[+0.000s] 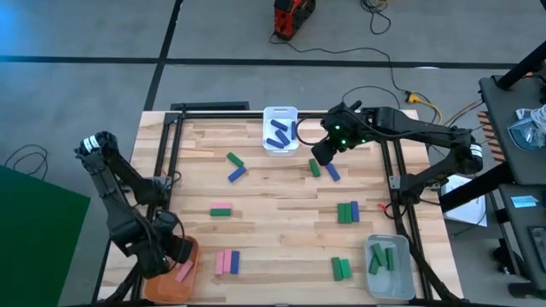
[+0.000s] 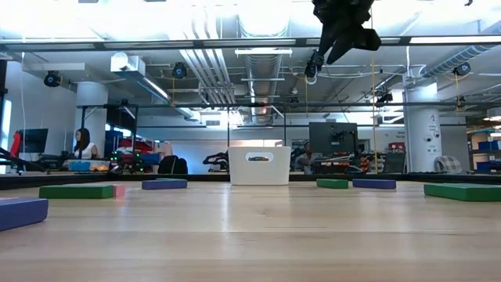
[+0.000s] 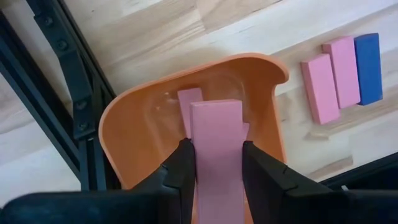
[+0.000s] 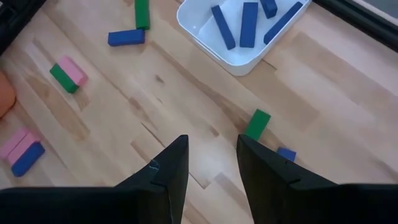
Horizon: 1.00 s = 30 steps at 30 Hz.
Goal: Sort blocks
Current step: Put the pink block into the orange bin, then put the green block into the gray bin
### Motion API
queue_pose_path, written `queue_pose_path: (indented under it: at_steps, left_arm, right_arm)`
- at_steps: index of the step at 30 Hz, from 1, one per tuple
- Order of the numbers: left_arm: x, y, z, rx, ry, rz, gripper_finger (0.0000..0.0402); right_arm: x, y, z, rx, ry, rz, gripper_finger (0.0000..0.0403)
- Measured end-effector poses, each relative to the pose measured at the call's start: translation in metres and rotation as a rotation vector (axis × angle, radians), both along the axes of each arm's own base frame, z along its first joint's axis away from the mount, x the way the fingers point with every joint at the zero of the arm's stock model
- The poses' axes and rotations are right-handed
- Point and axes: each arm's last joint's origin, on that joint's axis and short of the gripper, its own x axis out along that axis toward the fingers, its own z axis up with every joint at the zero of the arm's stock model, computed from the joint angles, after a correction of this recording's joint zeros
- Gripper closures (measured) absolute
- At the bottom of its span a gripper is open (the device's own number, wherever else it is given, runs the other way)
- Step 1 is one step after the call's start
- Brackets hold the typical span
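My left gripper (image 3: 217, 163) clamps a pink block (image 3: 216, 146) by its long flat sides, above the orange bin (image 3: 134, 118); rigid, light, easy. Right gripper (image 4: 212, 163) hangs open, empty.

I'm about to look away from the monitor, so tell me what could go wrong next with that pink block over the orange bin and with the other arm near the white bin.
1. The left gripper holds a pink block above the orange bin; released from there, it could bounce off the pink block already inside.
2. The right gripper is open above a green block near a blue block; descending, it may nudge both or grab the wrong one.
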Motion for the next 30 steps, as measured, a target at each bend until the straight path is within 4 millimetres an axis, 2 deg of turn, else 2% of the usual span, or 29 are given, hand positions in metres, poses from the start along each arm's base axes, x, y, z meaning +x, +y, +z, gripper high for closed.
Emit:
queue_pose_path:
  at_steps: [9, 17, 22, 26, 30]
  left_arm:
    - [0.0, -0.003, -0.004, 0.018, 0.01, -0.009, 0.0309]
    - [0.001, -0.006, -0.007, 0.027, 0.018, -0.007, 0.0271]
    - [0.002, -0.007, -0.007, 0.02, 0.015, -0.004, 0.0261]
    - [0.003, -0.009, 0.001, 0.009, -0.015, -0.032, 0.026]
    - [0.007, -0.009, 0.017, 0.027, -0.09, -0.075, 0.026]
  right_arm:
    - [0.0, 0.0, 0.0, 0.008, -0.002, -0.013, 0.0255]
    - [0.0, 0.0, 0.0, 0.009, -0.002, -0.014, 0.0258]
    - [0.0, 0.0, 0.0, 0.009, -0.002, -0.014, 0.0263]
    - [0.0, 0.001, 0.0, 0.015, -0.004, -0.018, 0.0261]
    - [0.0, 0.009, 0.002, 0.037, -0.017, 0.012, 0.0255]
